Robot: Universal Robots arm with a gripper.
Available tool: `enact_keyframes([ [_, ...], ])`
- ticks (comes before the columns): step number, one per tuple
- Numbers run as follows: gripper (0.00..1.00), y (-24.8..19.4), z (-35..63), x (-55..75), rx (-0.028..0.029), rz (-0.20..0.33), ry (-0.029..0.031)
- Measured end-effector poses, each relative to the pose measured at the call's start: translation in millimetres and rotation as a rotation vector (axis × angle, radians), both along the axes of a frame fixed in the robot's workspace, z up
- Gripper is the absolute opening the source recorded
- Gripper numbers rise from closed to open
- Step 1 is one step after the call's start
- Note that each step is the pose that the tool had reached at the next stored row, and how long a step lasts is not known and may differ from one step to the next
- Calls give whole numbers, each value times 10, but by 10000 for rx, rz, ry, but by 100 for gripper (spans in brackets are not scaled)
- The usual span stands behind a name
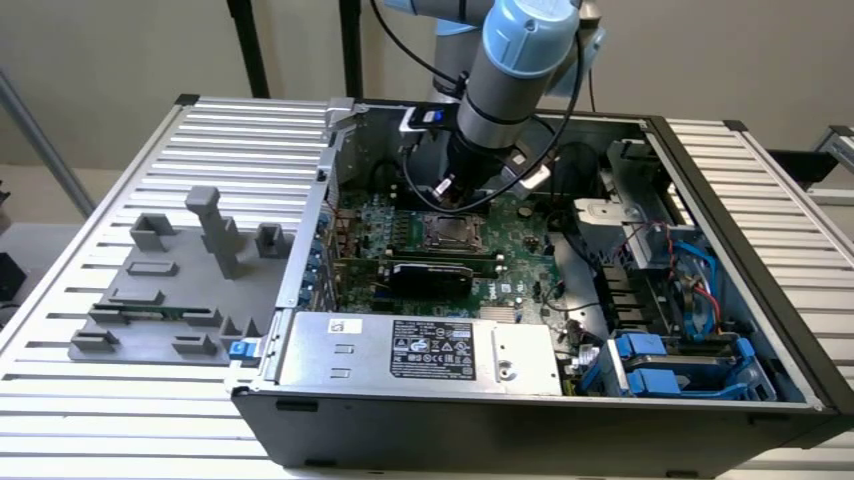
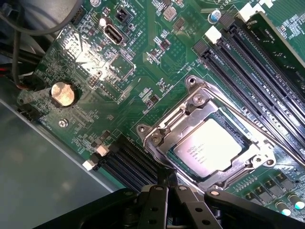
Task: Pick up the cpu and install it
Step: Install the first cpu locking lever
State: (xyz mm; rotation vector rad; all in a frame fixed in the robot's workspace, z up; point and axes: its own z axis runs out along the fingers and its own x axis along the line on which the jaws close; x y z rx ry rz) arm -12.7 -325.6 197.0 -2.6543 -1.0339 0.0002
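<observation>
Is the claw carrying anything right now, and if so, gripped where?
Nothing is held, as far as the wrist view shows. The cpu sits in its socket frame on the motherboard, with the claw just beside the frame's edge.

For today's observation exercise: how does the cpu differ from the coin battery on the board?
The cpu is square; the battery is round. The cpu is pale silver and printed with text, the battery a warmer, shinier metal. The cpu lies inside the socket frame, the battery in its own holder, apart from it. Both lie flat on the green board.
</observation>
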Motion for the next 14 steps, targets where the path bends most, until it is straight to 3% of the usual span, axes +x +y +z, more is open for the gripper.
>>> enact_keyframes([
  [14, 11, -2, -1, 22, 1, 124, 0],
])
